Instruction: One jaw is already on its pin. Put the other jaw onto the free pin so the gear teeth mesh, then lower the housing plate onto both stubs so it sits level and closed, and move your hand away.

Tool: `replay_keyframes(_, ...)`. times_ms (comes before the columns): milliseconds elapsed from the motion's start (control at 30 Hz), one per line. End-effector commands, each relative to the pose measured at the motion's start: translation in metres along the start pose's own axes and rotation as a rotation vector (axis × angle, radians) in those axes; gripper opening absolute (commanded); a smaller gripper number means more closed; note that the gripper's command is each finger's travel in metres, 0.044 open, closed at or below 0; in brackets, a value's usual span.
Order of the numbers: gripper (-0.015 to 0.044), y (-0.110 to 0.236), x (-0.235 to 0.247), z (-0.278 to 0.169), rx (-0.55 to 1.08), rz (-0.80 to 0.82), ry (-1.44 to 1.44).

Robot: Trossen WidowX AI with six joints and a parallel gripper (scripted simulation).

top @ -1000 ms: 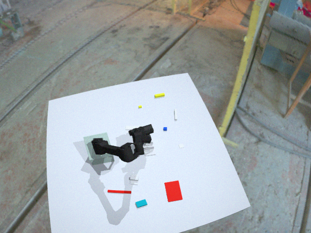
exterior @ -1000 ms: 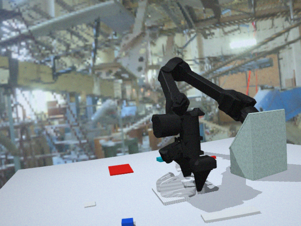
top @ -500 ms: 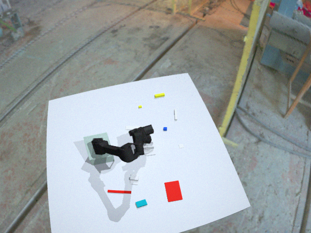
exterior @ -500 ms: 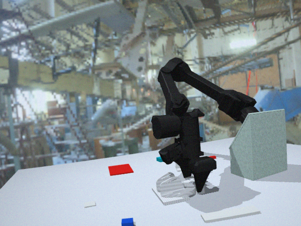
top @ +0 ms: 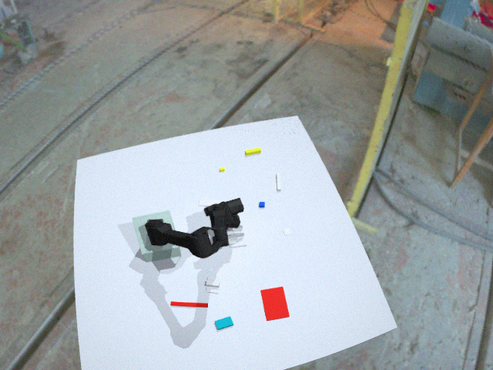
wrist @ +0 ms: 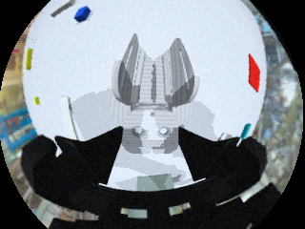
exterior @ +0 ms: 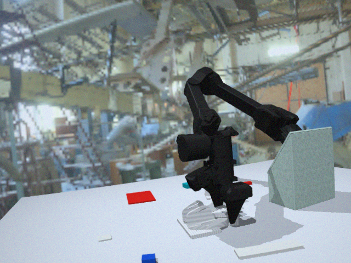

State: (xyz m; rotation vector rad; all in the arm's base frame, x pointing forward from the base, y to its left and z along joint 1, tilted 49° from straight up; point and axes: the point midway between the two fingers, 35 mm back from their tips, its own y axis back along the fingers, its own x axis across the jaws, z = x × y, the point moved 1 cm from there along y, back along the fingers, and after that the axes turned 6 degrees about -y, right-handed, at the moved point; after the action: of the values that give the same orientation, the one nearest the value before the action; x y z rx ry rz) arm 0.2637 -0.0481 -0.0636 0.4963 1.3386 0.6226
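The two grey jaws stand side by side on the base (exterior: 198, 235), slotted plates upright and apart. In the wrist view they are the left jaw (wrist: 128, 78) and the right jaw (wrist: 183, 78); the exterior view shows the near jaw (exterior: 197, 217). Their teeth are too small and shaded to judge the mesh. My gripper (wrist: 150, 128) (exterior: 225, 214) points down behind the jaws, low over the base, shut on the pale housing plate (wrist: 152, 144). Two round stub ends show side by side at the plate. Whether it is fully down is hidden by my fingers.
A pale green block (top: 170, 223) (exterior: 311, 170) stands by the arm's base. A white strip (exterior: 269, 250) and a blue cube (top: 261, 204) lie near the jaws. A small pale part (top: 212, 284), red bar (top: 189, 304), cyan block (top: 224, 323) and red plate (top: 274, 303) lie on the other side.
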Motion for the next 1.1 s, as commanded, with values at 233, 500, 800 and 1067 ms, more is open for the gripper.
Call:
replay_keyframes(233,0.0351,-0.0005,0.0004,-0.0001,0.001,0.003,0.002)
replay_keyframes(500,0.0351,0.0042,0.0004,0.0000,0.001,0.004,0.002)
replay_keyframes(800,0.0351,0.0039,0.0006,0.0005,0.001,0.004,0.002)
replay_keyframes(1067,0.0351,0.0018,0.0005,0.0005,0.001,0.004,0.002)
